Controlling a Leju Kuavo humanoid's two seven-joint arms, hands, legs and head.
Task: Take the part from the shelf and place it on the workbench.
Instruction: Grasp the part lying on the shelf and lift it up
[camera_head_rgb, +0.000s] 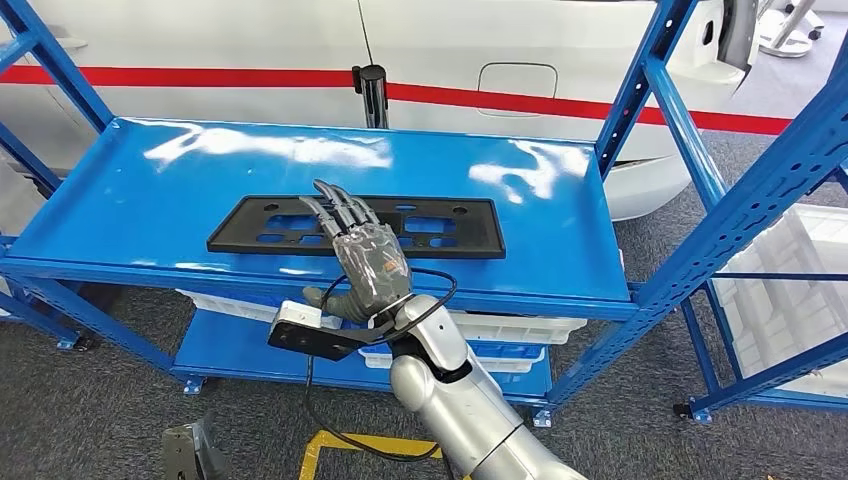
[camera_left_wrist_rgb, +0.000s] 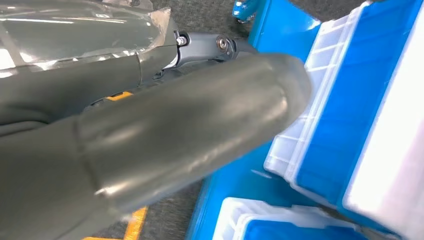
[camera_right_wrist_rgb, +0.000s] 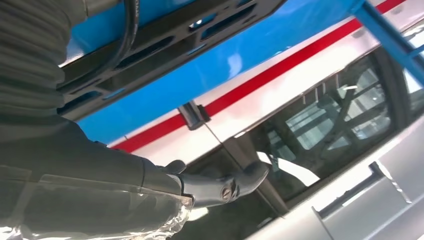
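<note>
Right arm (camera_head_rgb: 480, 420): nearest to me, it rises from below towards the front edge of the shelf (camera_head_rgb: 150, 190).
Right hand (camera_head_rgb: 370, 262): I see it back-up at the shelf's front edge, holding nothing.
Right fingers (camera_head_rgb: 340, 210): straight and close side by side, reaching over the part (camera_head_rgb: 440, 228). I cannot tell whether they touch it.
Right thumb (camera_head_rgb: 325, 297): splayed away from the fingers, just below the shelf's front edge.
Part: flat black slotted plate, lying lengthwise on the shelf's top deck, near the front and about mid-width.
Left hand (camera_left_wrist_rgb: 150, 150): its thumb fills my wrist view. I cannot tell how the fingers lie.
Bins (camera_left_wrist_rgb: 350, 100): white, on the shelf's lower deck.
Car (camera_head_rgb: 500, 60): white behind the shelf and a red barrier belt.
</note>
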